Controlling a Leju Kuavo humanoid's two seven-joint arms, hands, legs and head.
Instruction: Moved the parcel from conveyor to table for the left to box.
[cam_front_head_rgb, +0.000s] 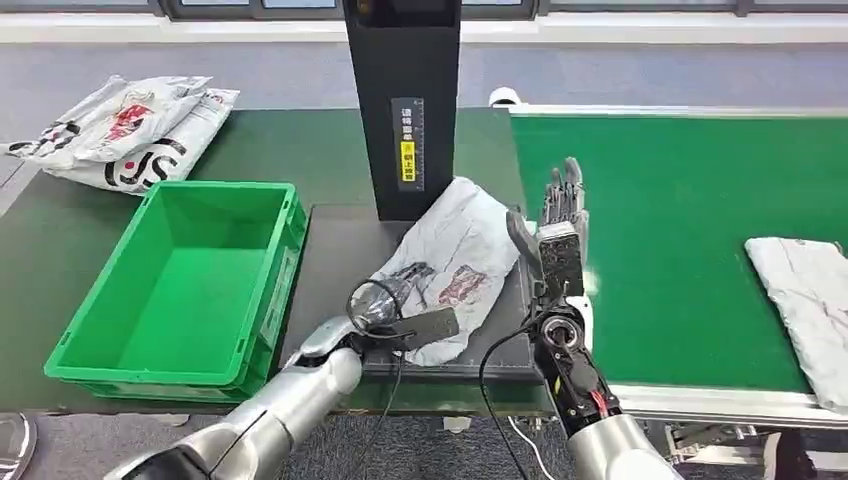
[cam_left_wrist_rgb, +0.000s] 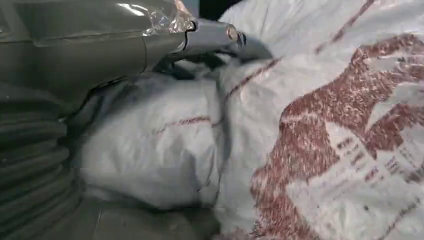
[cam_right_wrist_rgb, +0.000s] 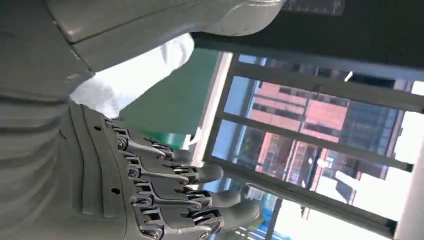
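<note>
The parcel, a crumpled white bag with red and black print, lies on a dark platform in front of the black post. My left hand grips its near corner. Up close, the thumb lies over the bunched parcel and the fingers sit beneath it. My right hand stands upright just beside the parcel's right edge, at the conveyor's left rim. Its fingers are stretched out and hold nothing.
A green box stands open and empty left of the platform. A second white parcel lies on the green conveyor at the right. Printed bags are piled at the far left. The black post rises behind the parcel.
</note>
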